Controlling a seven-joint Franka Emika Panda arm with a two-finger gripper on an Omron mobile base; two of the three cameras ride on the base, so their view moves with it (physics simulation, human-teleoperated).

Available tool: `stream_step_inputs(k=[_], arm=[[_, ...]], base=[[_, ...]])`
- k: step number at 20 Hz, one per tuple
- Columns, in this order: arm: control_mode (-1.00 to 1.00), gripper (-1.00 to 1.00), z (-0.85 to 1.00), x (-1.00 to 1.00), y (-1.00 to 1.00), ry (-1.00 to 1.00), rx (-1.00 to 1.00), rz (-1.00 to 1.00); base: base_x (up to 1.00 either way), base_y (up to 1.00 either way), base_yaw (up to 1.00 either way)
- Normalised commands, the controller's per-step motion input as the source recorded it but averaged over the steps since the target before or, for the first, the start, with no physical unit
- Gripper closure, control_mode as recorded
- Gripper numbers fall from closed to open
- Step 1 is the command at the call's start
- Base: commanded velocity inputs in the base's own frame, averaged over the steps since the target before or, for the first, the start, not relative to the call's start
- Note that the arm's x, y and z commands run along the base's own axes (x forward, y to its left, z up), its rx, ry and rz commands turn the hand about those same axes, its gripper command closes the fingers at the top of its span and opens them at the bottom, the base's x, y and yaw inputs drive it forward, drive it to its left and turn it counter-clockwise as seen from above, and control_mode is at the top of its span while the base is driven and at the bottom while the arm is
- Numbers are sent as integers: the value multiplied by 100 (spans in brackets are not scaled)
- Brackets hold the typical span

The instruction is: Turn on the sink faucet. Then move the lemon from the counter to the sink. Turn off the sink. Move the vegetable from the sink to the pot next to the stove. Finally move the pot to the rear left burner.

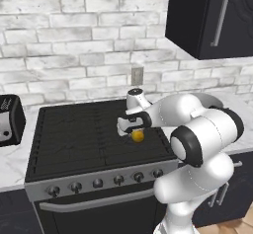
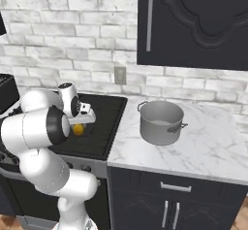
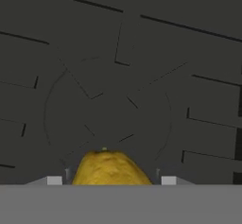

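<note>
My gripper (image 1: 134,131) is shut on the lemon (image 1: 138,136), a small yellow fruit, and holds it just above the right side of the black stove (image 1: 94,129). From the right base, the lemon (image 2: 78,129) hangs under the gripper (image 2: 81,123), over the cooktop (image 2: 104,122). In the hand view the lemon (image 3: 111,168) sits between the fingertips of the gripper (image 3: 111,180), with a burner grate below. The grey steel pot (image 2: 161,122) stands upright on the marble counter (image 2: 213,146), to the right of the stove and apart from the gripper.
A black toaster (image 1: 10,119) sits on the counter left of the stove. Dark wall cabinets (image 2: 193,25) hang above the pot. Round knobs (image 1: 98,182) line the stove's silver front strip. A wall outlet (image 1: 137,75) is behind the cooktop.
</note>
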Motion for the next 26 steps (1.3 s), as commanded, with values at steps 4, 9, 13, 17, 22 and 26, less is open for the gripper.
stream_step_inputs(k=[4,9,13,17,22,26], arm=[[100,100,0,0,0,0,0,0],[100,100,0,0,0,0,0,0],[100,100,0,0,0,0,0,0],[100,100,0,0,0,0,0,0],[100,100,0,0,0,0,0,0],[100,100,0,0,0,0,0,0]], base=[[25,-20,0],[37,-27,0],[31,-18,0],[8,-11,0],[0,-5,0],[0,0,0]])
